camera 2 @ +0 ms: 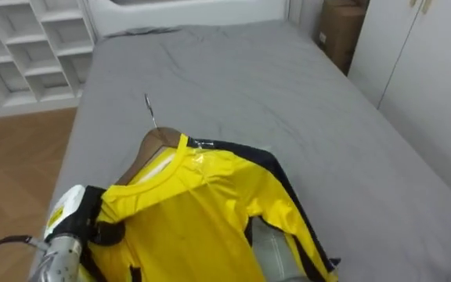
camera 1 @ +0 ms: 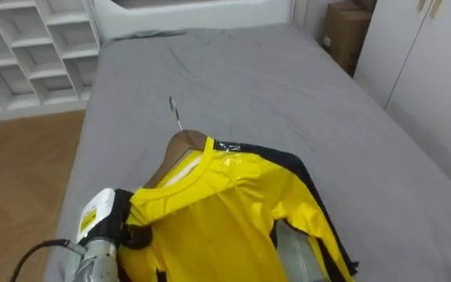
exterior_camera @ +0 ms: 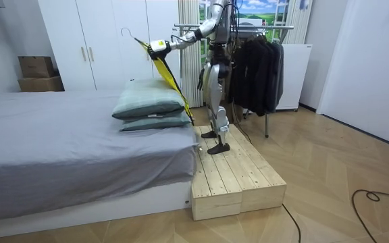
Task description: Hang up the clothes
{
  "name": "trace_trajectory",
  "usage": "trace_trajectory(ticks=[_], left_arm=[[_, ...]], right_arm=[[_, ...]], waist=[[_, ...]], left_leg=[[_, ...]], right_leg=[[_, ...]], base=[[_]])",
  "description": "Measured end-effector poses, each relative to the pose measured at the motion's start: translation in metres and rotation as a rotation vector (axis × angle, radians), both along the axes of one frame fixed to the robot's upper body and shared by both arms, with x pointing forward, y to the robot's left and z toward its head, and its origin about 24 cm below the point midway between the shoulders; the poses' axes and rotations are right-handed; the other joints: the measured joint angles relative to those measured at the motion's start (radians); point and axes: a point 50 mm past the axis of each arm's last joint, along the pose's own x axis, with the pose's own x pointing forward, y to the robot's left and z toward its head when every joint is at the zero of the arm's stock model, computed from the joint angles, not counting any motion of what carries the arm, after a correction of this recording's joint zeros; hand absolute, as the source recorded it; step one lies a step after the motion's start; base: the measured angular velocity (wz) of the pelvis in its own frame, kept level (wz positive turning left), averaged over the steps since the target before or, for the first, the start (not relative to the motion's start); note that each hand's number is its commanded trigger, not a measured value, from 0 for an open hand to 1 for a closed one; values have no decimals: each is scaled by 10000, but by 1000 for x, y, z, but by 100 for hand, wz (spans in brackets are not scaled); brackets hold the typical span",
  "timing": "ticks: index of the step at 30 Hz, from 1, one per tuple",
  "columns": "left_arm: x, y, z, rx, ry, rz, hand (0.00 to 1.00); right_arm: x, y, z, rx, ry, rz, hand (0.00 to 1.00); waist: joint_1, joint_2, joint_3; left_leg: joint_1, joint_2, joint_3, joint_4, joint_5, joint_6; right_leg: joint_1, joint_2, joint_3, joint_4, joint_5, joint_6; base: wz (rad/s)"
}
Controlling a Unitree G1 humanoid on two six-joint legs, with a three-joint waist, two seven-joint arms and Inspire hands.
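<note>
Soft, even indoor light, bright throughout, with little hard shadow.

Light from above leaves the grey bed (camera 1: 288, 86) flat-lit, its creases marked only by faint shading. The yellow shirt (camera 1: 225, 211) carries a small glossy patch of glare just below its collar and shades the pillow (camera 1: 294, 249) under its near right hem. In the room view, daylight shows at the window (exterior_camera: 258, 8) far behind the rack. The dark clothes (exterior_camera: 258, 67) there sink to near black. A faint shadow lies under the bed's edge, and the wooden floor (exterior_camera: 329, 169) at the right has a pale sheen.
</note>
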Motion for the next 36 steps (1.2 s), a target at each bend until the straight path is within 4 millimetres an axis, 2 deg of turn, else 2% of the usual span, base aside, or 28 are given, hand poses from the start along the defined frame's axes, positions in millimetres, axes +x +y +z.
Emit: trace_trajectory(ticks=[6, 14, 22, 25, 28, 33, 36], left_arm=[[2, 1, 38, -585, -2312, 133, 100], [-1, 14, 68, -109, -3594, 109, 100], [-2, 19, 75, 996, -4049, 139, 100], [-2, 20, 79, 1492, -4219, -7, 100], [-2, 22, 90, 1828, -4756, -155, 100], [-7, 18, 104, 1981, -5472, -502, 100], [-10, 19, 100, 1959, -5347, -500, 100]], right_arm=[[-3, -1, 0, 4, -14, -341, 0], [-21, -10, -1, -411, 287, -966, 0], [-21, -24, 4, -1404, 387, -726, 0], [-12, -34, 10, -2110, 43, -638, 0], [10, -42, 19, -3045, -780, -391, 0], [56, -50, 45, -4809, -2678, 900, 0], [93, -45, 75, -6025, -4633, 1985, 0]], waist=[[83, -120, 80], [251, -155, 99], [278, -129, 118], [258, -101, 137], [257, -90, 144], [299, -85, 133], [309, -90, 136]], left_leg=[[326, 23, 47, -261, 70, -102], [532, 38, -99, -308, 25, -147], [754, 38, -210, -283, 6, -180], [802, 37, -207, -259, 6, -179], [825, 34, -145, -280, 8, -180], [781, 35, -142, -296, 13, -184], [852, 35, -131, -314, 13, -185]], right_leg=[[200, 59, -5, 4, -78, -54], [468, 76, -88, -11, -144, -33], [730, 86, -111, 8, -216, -35], [800, 86, -109, -4, -217, -37], [774, 87, -43, 13, -242, -71], [694, 96, -13, 26, -250, -78], [745, 95, -3, 35, -250, -78]], base=[[0], [4], [3], [0], [-6], [0], [0]])
